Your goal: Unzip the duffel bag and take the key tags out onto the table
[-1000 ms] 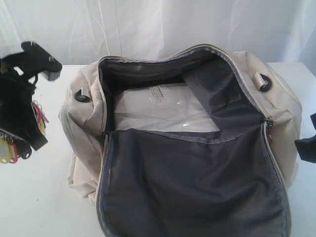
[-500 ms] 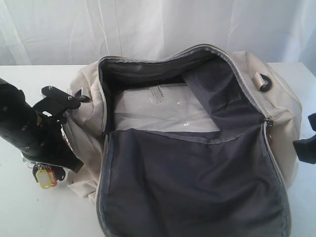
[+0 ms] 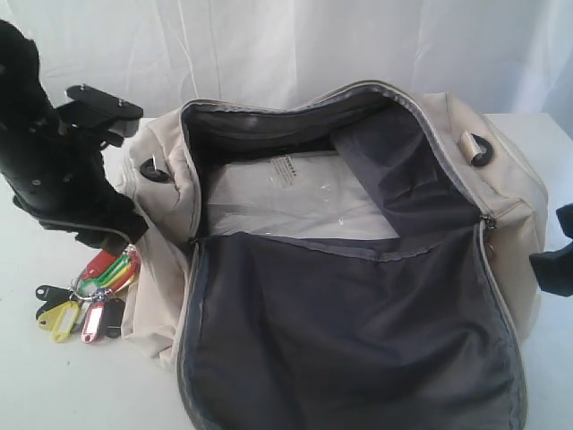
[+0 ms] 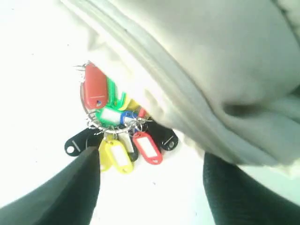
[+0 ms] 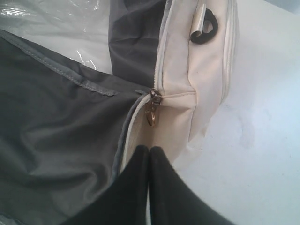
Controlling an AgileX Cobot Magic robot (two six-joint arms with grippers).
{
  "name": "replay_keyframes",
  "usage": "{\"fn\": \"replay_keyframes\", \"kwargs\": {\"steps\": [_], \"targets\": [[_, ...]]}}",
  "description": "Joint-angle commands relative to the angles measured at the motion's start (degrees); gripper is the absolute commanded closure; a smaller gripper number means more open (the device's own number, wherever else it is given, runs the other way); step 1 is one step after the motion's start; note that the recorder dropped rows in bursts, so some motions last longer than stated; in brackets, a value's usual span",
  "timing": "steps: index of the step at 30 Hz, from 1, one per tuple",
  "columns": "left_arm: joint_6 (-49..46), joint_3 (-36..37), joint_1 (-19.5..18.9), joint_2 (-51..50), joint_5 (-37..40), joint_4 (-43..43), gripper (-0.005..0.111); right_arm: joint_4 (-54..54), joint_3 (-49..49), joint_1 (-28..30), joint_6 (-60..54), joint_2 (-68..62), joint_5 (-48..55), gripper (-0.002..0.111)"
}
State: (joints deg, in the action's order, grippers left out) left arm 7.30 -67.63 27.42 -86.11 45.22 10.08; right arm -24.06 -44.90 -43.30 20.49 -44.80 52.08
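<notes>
The cream duffel bag (image 3: 510,188) lies unzipped on the white table (image 3: 54,376), its dark grey lining flap folded toward the front. The key tags (image 3: 89,296), a bunch in red, yellow, green and black, lie on the table against the bag's left end. My left gripper (image 3: 94,228) hangs just above them, open and holding nothing. In the left wrist view the key tags (image 4: 117,122) rest beside the duffel bag's cream wall (image 4: 225,61), beyond my left gripper (image 4: 151,154). My right gripper (image 5: 149,149) is shut and empty, just short of the bag's brass zipper pull (image 5: 151,115).
A clear plastic packet (image 3: 286,197) with a printed label lies flat inside the bag. Black strap rings sit at the bag's two ends (image 3: 154,170) (image 3: 481,150). A white curtain hangs behind the table. My right gripper (image 3: 555,264) shows at the right edge.
My left gripper came down to the table beside the bag with the key tags, let them go and rose. The tags now lie spread on the table. The right arm barely moved.
</notes>
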Motion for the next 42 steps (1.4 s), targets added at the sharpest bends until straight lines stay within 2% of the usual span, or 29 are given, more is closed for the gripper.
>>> {"fn": "replay_keyframes", "kwargs": {"steps": [1,5,13,22,32,37,42], "targets": [[-1.68,-1.02,0.17,6.07,7.67,-1.23,0.041,-0.04,0.3,-0.16,0.37,0.27,-0.71,0.108],[-1.94,-1.02,0.17,11.93,13.8,-3.99,0.055,-0.04,0.3,-0.16,0.37,0.27,-0.94,0.108],[-4.79,-1.02,0.17,27.22,20.6,-7.96,0.105,-0.04,0.3,-0.16,0.37,0.27,-2.13,0.108],[-4.64,-1.02,0.17,37.62,22.29,-8.08,0.107,-0.04,0.3,-0.16,0.37,0.27,-2.36,0.108],[-4.64,-1.02,-0.04,39.51,22.19,-6.04,0.107,-0.04,0.3,-0.16,0.37,0.27,-2.5,0.108],[-4.64,-1.02,-9.68,42.23,22.06,-6.42,0.107,-0.04,0.3,-0.16,0.37,0.27,-2.5,0.108],[-4.64,-1.02,-24.49,46.83,22.06,-6.2,0.107,-0.04,0.3,-0.16,0.37,0.27,-2.5,0.108]]}}
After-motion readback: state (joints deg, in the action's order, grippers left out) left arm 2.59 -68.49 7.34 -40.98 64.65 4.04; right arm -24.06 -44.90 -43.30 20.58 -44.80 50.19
